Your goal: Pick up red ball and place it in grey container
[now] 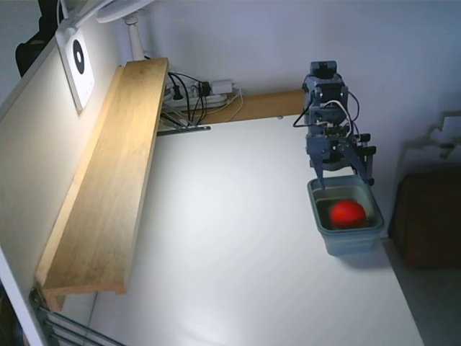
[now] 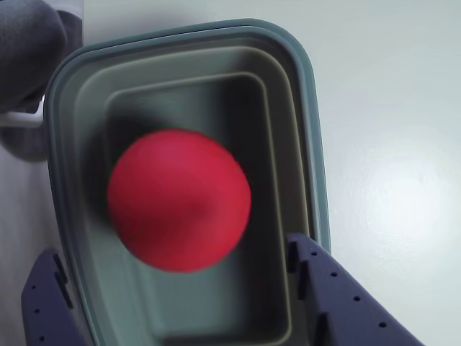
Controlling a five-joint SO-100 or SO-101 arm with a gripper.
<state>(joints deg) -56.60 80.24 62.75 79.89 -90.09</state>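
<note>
The red ball (image 2: 178, 200) sits inside the grey container (image 2: 306, 94), free of the gripper (image 2: 180, 288). In the wrist view the fingers (image 2: 338, 288) stand wide, one at each lower corner, and the ball lies between and just beyond them, slightly blurred. In the fixed view the gripper (image 1: 344, 176) hangs over the container's (image 1: 351, 241) back rim, with the ball (image 1: 346, 213) below on the tub floor. The place looks done; the next move is likely straight up, clear of the rim, away from the white table (image 1: 238, 252).
</note>
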